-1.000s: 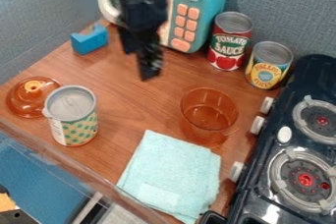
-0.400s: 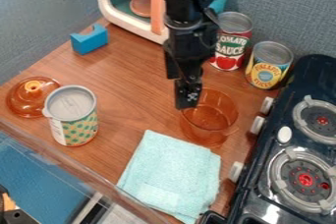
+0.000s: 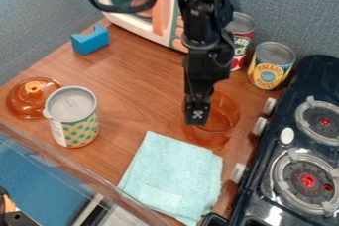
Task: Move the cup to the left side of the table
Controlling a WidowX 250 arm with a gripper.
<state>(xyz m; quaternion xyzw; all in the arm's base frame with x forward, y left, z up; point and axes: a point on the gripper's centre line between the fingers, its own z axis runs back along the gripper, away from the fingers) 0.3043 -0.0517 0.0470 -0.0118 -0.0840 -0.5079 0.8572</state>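
The black gripper hangs down over the left part of the transparent orange cup, covering some of its rim and wall. Right of centre, the cup stands upright on the brown wooden table, just above the folded cloth. Whether the gripper touches the cup's wall is unclear.
At the left are an orange lid and a dotted can. A light blue cloth lies in front. A blue block, toy microwave, two cans and the stove stand around the table.
The arm has swung right from in front of the microwave, and the gripper has come down toward the viewer over the cup. The cup has stayed in place.
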